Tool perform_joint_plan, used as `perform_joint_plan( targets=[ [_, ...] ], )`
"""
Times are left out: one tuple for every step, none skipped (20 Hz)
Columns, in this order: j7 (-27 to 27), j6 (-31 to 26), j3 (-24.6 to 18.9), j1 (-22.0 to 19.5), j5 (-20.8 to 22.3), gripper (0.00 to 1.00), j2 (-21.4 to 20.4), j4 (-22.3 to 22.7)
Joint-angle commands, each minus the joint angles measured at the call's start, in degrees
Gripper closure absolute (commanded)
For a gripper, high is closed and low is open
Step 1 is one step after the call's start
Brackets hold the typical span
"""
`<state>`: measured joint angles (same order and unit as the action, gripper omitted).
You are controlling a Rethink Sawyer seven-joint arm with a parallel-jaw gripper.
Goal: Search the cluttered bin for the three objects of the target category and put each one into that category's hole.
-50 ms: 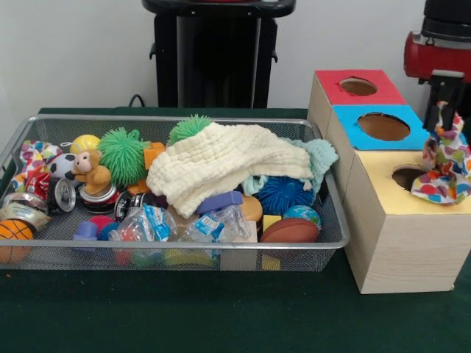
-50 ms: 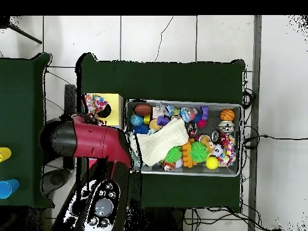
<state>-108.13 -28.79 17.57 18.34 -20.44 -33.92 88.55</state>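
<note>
At the right edge of the front view, the claw (image 1: 444, 110) is seen above the yellow box (image 1: 401, 235), closed on a multicoloured patterned cloth (image 1: 446, 165). The cloth hangs down over the round hole (image 1: 407, 176) in the yellow top, partly hiding it. Behind the yellow box, toward the upper right of the frame, a blue box (image 1: 379, 126) and a red box (image 1: 357, 87) are lined up, each with its own round hole.

The wire bin (image 1: 169, 246) fills the left and centre of the frame on the green surface (image 1: 184, 316). A cream cloth (image 1: 221, 165) is draped over the middle of the clutter, with a pale teal cloth (image 1: 316, 158) just beside it at the right. A second multicoloured cloth (image 1: 33, 156) lies at the bin's far left. Balls, cans, crushed bottles, blocks and a small stuffed monkey (image 1: 91, 170) are heaped around them.

In the overhead view, the red arm (image 2: 90, 139) reaches to the yellow box (image 2: 113, 108), left of the bin (image 2: 183, 173), and the patterned cloth (image 2: 95, 106) is seen on the box top.
</note>
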Motion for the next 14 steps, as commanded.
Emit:
perform_joint_plan(
  targets=[
    [-9.21, 0.63, 7.84, 1.52, 7.37, 1.00, 5.12, -1.70],
    [-8.76, 1.27, 8.26, 1.23, 7.90, 1.00, 5.14, -1.70],
    [-7.62, 1.99, 7.89, 0.34, 8.57, 1.00, 5.09, -1.82],
    [-7.02, 2.75, 7.60, -0.32, 9.04, 1.00, 4.99, -1.68],
    [-5.96, 4.20, 6.51, -1.50, 9.57, 1.00, 5.09, -1.63],
    [-5.73, 5.03, 5.96, -2.07, 9.93, 1.00, 5.26, -1.68],
    [-4.96, 6.73, 4.44, -3.26, 10.33, 1.00, 5.07, -0.93],
    [-5.02, 7.27, 3.70, -3.67, 10.39, 1.00, 5.10, -0.76],
    [-4.97, 8.22, 1.39, -4.78, 9.85, 1.00, 4.59, 0.57],
    [-4.92, 9.18, -0.93, -5.90, 9.31, 1.00, 4.08, 1.89],
    [-5.56, 11.29, -4.45, -7.44, 8.06, 1.00, 3.80, 3.57],
    [-5.98, 11.62, -5.39, -7.81, 7.89, 1.00, 3.84, 4.04],
    [-6.29, 12.11, -7.05, -8.40, 7.42, 1.00, 3.89, 4.45],
    [-6.57, 12.03, -7.42, -8.39, 7.30, 1.00, 4.00, 4.34]
  ],
)
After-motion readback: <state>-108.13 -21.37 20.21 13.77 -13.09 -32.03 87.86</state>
